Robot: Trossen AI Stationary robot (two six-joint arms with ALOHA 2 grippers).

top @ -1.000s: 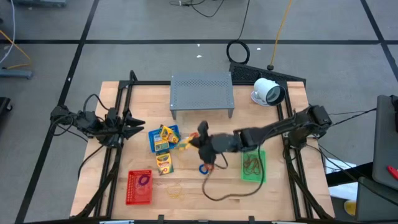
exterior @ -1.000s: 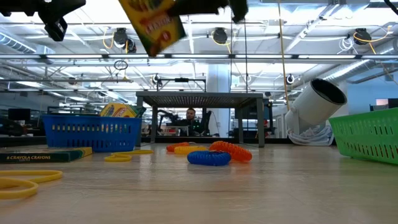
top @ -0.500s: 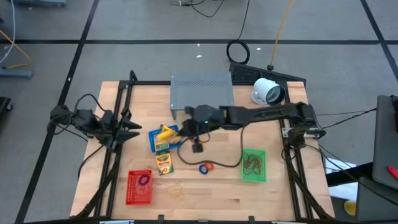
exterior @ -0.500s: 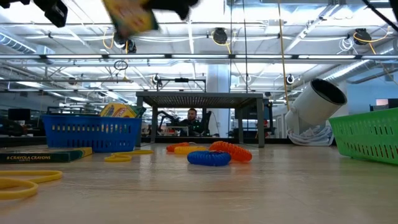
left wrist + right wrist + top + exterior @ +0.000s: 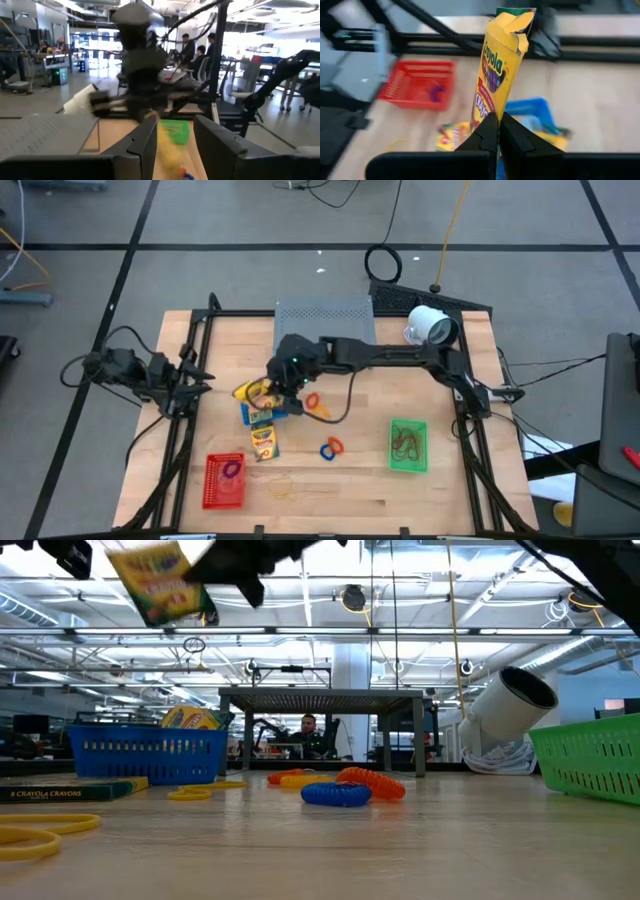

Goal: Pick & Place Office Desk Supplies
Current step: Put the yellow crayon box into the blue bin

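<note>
My right gripper is shut on a yellow crayon pack, carried in the air over the blue basket; high in the low view the pack shows tilted. Other crayon packs stand in the blue basket, and one lies flat on the table beside it. The red basket holds a purple band and the green basket a tan one. Blue and orange bands lie on the wood. My left gripper waits open at the table's left edge. My right gripper pinches one end of the crayon pack between its two fingers. The fingers reach from the table's right toward its left, slanting a little down, and the pack stretches on beyond them. The pack is lifted clear, above the blue basket.
The grey perforated stand sits at the far middle, right behind my right arm. A white round device lies at the far right. Another orange band and yellow loops lie on the wood. People sit in the room beyond.
My right gripper has carried the crayon pack from the table's middle toward the far left, ending over the blue basket, and has rolled, so the pack has turned about in the air. My left arm has drawn back a little toward the table's left edge.
</note>
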